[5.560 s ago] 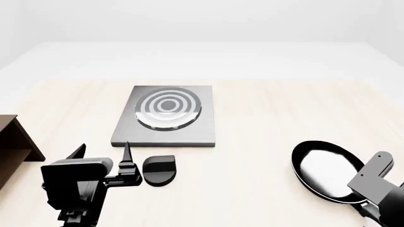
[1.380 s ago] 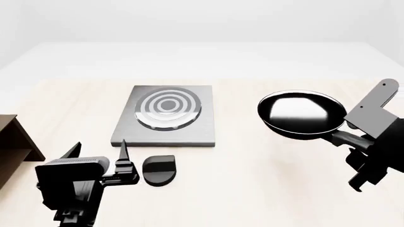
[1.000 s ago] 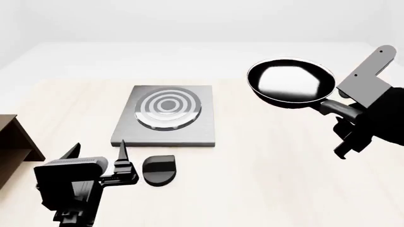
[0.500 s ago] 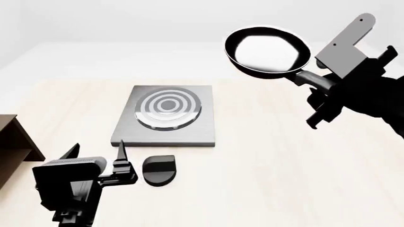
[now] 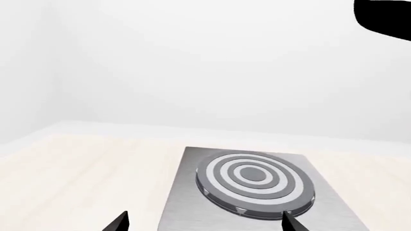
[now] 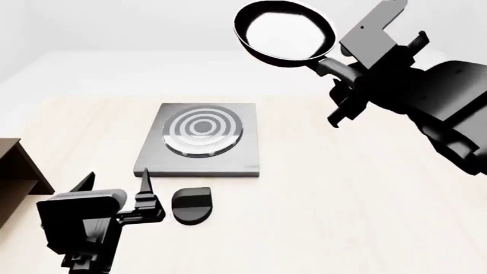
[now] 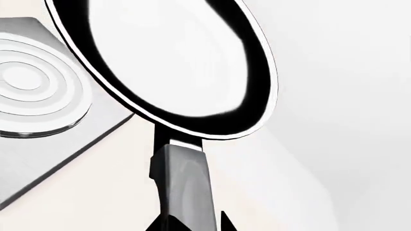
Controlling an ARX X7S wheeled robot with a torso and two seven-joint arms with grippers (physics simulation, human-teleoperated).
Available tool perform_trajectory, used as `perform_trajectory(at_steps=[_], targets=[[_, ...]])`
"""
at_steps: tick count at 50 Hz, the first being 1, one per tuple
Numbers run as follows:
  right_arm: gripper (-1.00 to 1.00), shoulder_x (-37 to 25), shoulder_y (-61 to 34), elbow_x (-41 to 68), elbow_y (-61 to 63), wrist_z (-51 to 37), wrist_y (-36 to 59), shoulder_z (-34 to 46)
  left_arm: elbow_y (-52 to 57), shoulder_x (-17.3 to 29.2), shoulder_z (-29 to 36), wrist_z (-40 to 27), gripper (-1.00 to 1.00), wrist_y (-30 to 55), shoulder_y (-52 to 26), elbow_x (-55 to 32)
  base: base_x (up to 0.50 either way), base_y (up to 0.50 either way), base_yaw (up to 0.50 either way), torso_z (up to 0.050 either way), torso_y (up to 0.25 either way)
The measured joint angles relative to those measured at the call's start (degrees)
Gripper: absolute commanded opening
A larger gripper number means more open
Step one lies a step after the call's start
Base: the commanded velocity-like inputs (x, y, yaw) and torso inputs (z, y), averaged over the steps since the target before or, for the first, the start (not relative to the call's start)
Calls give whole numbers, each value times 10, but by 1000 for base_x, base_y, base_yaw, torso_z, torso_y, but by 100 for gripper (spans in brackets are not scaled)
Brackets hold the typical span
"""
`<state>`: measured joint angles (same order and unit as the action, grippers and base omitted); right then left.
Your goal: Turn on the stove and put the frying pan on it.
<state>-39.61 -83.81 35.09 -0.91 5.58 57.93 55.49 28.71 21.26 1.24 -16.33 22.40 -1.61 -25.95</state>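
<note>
Nearest the robot in the head view, the black left gripper [image 6: 118,191] hangs low over the pale wooden worktop [image 6: 320,217], its two thin fingers [image 6: 146,181] apart with nothing between them. In the left wrist view the two dark fingertips [image 5: 290,223] show at the lower edge, well apart, pointing toward the stove. Just beside that gripper, on the worktop, lies the small black round knob [image 6: 191,205], close to the near edge of the flat square grey metal stove [image 6: 202,140] but not touching the fingers. At the far left edge stands part of a dark brown wooden shelf [image 6: 17,174].

The stove lies flat on the worktop, farther out than the knob, with its round burner of concentric grey and white rings [image 6: 202,129] toward the far half of the slab; the left wrist view shows the same burner [image 5: 255,180] bare.

Farther off and high up, the black right gripper [image 6: 340,73] has its fingers clamped on the long black handle [image 7: 183,185] of the small round black glossy frying pan [image 6: 284,31]. The pan is held in the air, well above the worktop, beyond and to the right of the stove, apart from the burner. In the right wrist view its shiny inside [image 7: 176,57] fills much of the picture, with a corner of the stove [image 7: 45,139] below and beyond it.
</note>
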Motion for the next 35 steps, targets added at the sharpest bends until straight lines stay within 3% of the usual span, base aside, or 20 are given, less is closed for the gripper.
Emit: perform_trajectory(at_steps=[35], targets=[[-100,146,0,-25,-118,-33,-81,-6,-10,4,11,17,100,-28,6,-1,0,0,0,0,2]])
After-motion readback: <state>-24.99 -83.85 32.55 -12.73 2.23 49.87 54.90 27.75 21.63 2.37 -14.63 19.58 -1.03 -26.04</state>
